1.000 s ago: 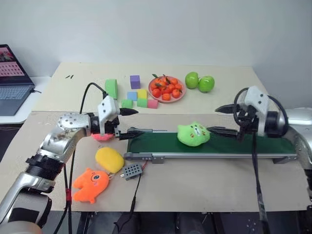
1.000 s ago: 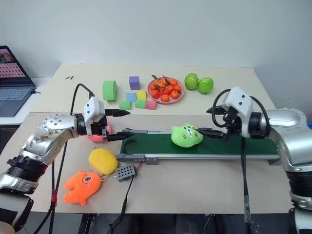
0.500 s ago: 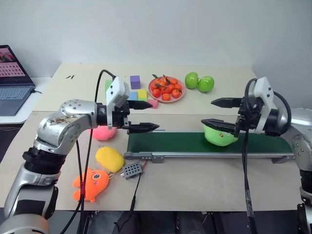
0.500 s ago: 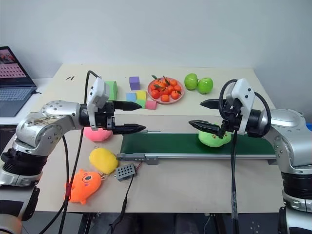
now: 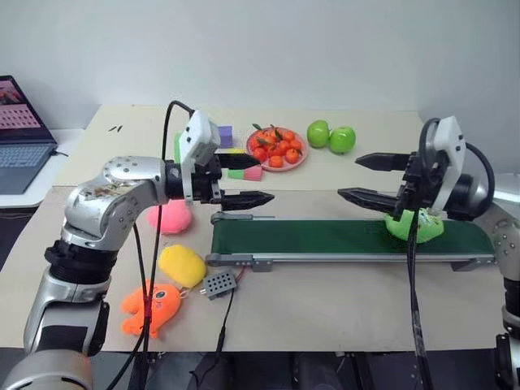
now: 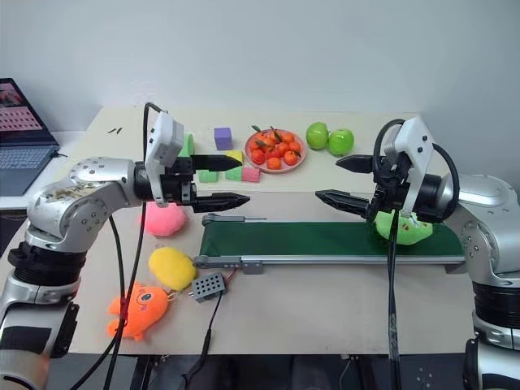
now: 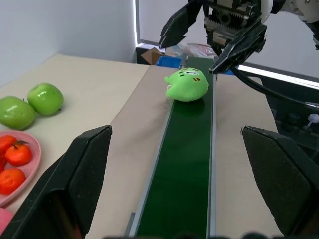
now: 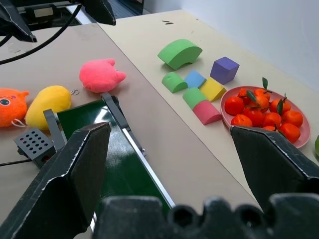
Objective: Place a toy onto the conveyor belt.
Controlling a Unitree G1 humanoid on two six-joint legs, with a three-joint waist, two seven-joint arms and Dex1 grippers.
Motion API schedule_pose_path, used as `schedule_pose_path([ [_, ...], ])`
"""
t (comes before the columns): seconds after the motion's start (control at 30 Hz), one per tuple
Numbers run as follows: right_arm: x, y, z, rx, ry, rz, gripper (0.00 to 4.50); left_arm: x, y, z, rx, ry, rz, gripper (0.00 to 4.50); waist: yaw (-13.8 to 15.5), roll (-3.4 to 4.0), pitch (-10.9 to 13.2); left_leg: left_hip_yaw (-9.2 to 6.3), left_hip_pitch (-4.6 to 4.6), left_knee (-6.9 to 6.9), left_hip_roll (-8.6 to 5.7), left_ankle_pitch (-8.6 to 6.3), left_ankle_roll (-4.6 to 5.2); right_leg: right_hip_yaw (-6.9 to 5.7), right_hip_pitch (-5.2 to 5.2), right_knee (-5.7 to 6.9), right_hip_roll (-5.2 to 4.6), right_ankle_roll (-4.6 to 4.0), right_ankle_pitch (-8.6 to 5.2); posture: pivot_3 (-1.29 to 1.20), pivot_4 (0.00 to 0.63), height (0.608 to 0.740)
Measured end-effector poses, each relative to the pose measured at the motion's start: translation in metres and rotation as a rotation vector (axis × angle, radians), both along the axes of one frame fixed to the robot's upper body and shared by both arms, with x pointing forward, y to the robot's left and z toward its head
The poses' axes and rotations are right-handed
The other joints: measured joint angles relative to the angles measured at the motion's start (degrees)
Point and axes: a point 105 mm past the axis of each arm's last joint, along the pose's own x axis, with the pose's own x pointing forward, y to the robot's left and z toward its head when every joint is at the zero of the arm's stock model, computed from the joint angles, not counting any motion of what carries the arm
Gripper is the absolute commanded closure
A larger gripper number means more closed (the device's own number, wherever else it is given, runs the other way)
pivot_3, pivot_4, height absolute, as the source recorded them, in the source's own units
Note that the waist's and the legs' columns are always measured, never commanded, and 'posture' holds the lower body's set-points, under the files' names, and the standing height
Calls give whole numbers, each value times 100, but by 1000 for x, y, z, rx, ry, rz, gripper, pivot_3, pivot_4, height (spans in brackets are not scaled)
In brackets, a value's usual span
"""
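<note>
Toy (image 5: 415,226) on conveyor belt (image 5: 325,237) – both end effectors, left (image 5: 258,175); right (image 5: 354,177), wide open, empty

Bright, even indoor light — soft shadows, sharp focus

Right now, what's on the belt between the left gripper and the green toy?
Nothing: in the left wrist view, bare conveyor belt runs from the left gripper to the lime-green plush toy.

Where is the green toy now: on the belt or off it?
On it. The green toy lies on the belt, near its far end, with both grippers open and clear of it.
</note>
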Motion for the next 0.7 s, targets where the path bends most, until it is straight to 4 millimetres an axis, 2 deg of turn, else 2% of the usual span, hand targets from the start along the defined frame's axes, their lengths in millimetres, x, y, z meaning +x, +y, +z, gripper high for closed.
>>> schedule_pose_path([
  [0.7, 1, -2, -6, -4, 18, -24, 0, 9, 4, -5, 10, 25, 56, 91, -1, 0, 0, 0, 0, 0, 0, 0, 0, 0, 0, 0, 0, 0, 0, 0, 150, 738],
])
